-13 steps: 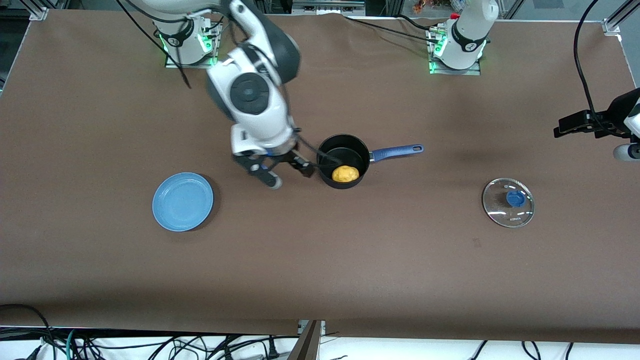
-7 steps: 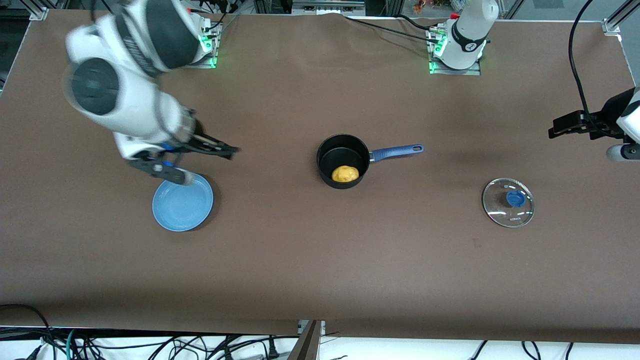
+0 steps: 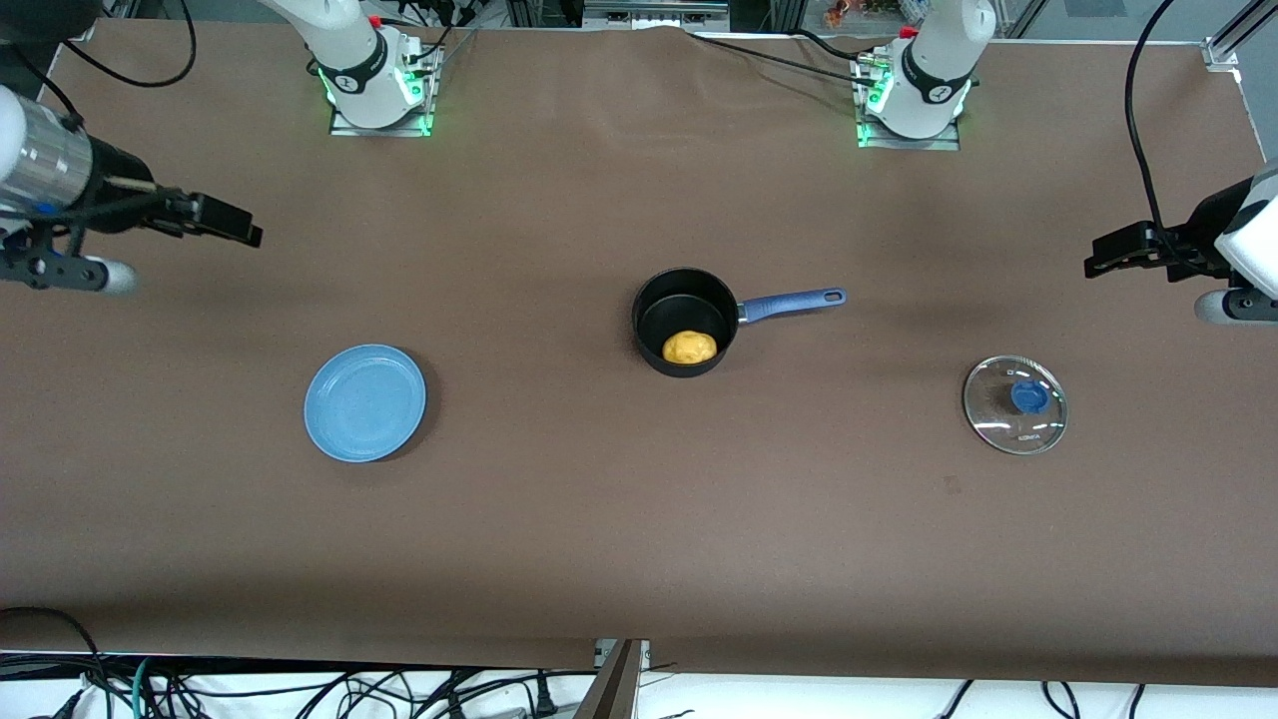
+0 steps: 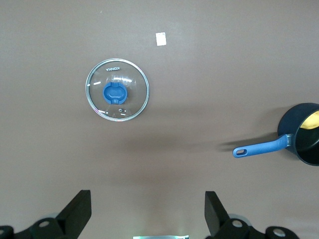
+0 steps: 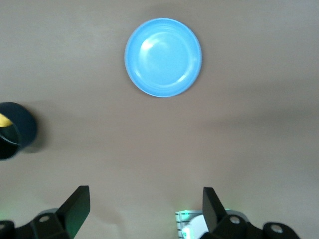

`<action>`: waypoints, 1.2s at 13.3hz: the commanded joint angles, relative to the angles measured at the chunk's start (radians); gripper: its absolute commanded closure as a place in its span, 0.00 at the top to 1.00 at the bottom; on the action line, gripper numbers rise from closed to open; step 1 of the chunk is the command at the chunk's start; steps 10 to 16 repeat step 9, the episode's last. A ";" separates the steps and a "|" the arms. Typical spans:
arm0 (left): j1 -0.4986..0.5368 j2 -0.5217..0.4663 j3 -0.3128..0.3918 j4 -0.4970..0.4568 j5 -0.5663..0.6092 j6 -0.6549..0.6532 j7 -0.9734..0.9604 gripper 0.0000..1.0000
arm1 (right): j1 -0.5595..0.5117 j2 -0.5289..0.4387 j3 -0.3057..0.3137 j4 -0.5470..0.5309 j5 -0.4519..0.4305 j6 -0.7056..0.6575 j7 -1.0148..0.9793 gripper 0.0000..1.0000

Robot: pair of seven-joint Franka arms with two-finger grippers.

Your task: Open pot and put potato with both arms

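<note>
The black pot [image 3: 685, 320] with its blue handle [image 3: 794, 302] stands uncovered at mid-table. The yellow-orange potato [image 3: 689, 348] lies inside it. My right gripper [image 3: 245, 232] is open and empty, held high at the right arm's end of the table, away from the pot. My left gripper [image 3: 1098, 262] is open and empty, held high at the left arm's end. The left wrist view shows the pot [image 4: 304, 142] with the potato [image 4: 311, 121] in it, and the open left gripper [image 4: 148, 199]. The right wrist view shows the pot [image 5: 15, 130] at its edge and the open right gripper [image 5: 146, 195].
A glass lid with a blue knob [image 3: 1015, 404] lies flat on the table toward the left arm's end, also in the left wrist view [image 4: 117, 90]. A light-blue plate [image 3: 365, 402] lies bare toward the right arm's end, also in the right wrist view [image 5: 163, 57].
My right arm has swung from beside the pot, past the plate, out to its own end of the table. The potato stays in the pot. My left arm has barely moved.
</note>
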 commanded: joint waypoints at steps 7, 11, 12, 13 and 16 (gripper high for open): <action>-0.003 0.016 0.000 0.038 0.014 -0.034 -0.010 1.00 | -0.083 -0.092 0.101 -0.079 -0.117 0.062 -0.132 1.00; -0.002 0.016 0.000 0.038 0.014 -0.034 -0.010 1.00 | -0.082 -0.083 0.102 -0.058 -0.126 0.062 -0.136 1.00; -0.002 0.016 0.000 0.038 0.014 -0.034 -0.010 1.00 | -0.082 -0.083 0.102 -0.058 -0.126 0.062 -0.136 1.00; -0.002 0.016 0.000 0.038 0.014 -0.034 -0.010 1.00 | -0.082 -0.083 0.102 -0.058 -0.126 0.062 -0.136 1.00; -0.002 0.016 0.000 0.038 0.014 -0.034 -0.010 1.00 | -0.082 -0.083 0.102 -0.058 -0.126 0.062 -0.136 1.00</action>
